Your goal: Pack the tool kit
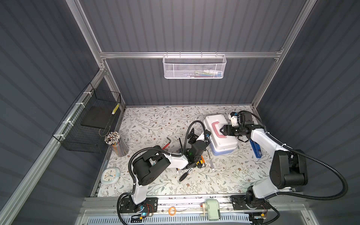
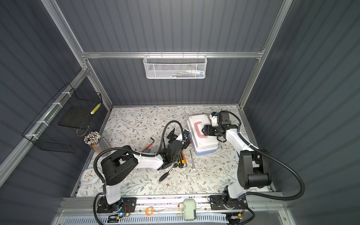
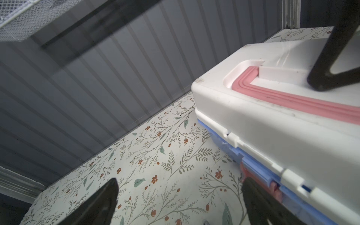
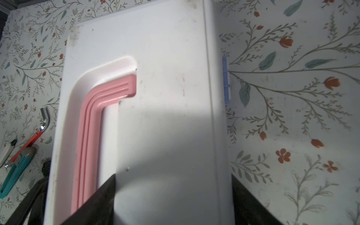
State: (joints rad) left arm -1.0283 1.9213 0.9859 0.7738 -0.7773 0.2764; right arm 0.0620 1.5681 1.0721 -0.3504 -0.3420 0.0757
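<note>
Currently wide-open left tool sits just beside pink latch of white-lidded blue plastic box; right tool straddles lid, grip unclear.

Setting: a robot test cell in a lab. Grey ribbed wall panels on an aluminium frame enclose a floral-papered surface. The left arm and right arm are bolted to a metal rail along the surface's front edge. A mesh basket hangs on the frame behind the surface, and a wire basket is cable-tied to its left.
</note>
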